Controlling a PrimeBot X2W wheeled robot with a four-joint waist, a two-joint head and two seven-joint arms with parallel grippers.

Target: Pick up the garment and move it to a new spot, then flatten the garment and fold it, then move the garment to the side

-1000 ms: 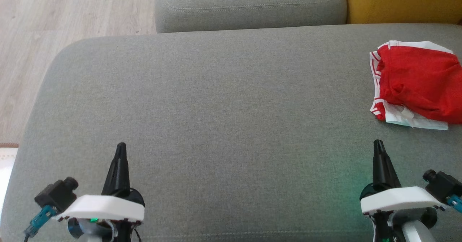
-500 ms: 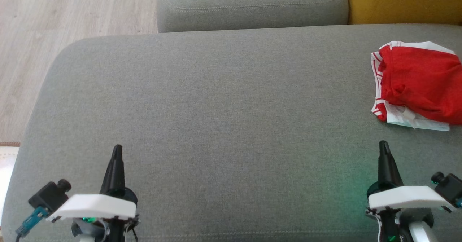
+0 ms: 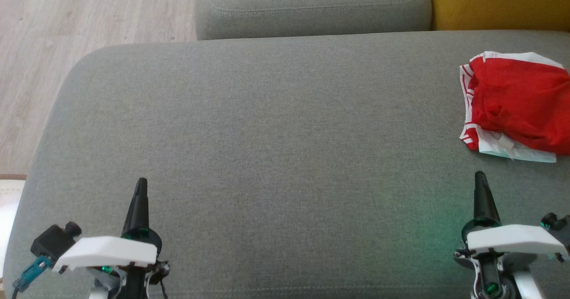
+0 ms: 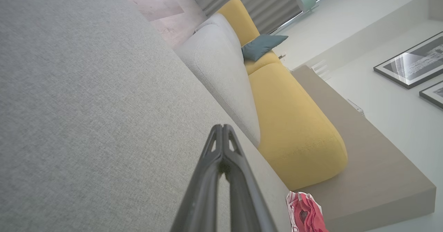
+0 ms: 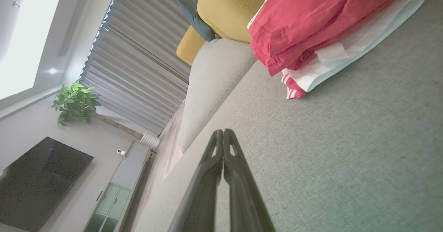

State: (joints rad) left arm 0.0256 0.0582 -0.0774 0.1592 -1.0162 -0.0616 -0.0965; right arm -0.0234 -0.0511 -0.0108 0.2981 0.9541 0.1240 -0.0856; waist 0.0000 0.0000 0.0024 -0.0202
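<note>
Near left, low over the front part of the grey sofa cushion (image 3: 276, 134): left end effector (image 3: 141, 184), fingers pressed together tip to tip, gripping nothing. Near right, at about the same depth: right end effector (image 3: 479, 176), also closed and empty, pointing to the far side. Between the two, bare grey fabric.

Farther, at the right edge of the cushion, just beyond the right end effector and apart from it: red garment (image 3: 516, 103) with white striped trim. Lying as a compact bundle, layers one over another, with a white part showing under the red on the near side. Right end cut off by the frame in the head view.

Farthest: a second grey cushion (image 3: 311, 9) and a yellow seat (image 3: 498, 0).

Step in hand, as a judgement: not possible to settle. Fits a bunched garment waiting at the side for pick-up. Fits equally a folded garment already put aside, with both arms drawn back. No next move safe to name without knowing which of the two.
</note>
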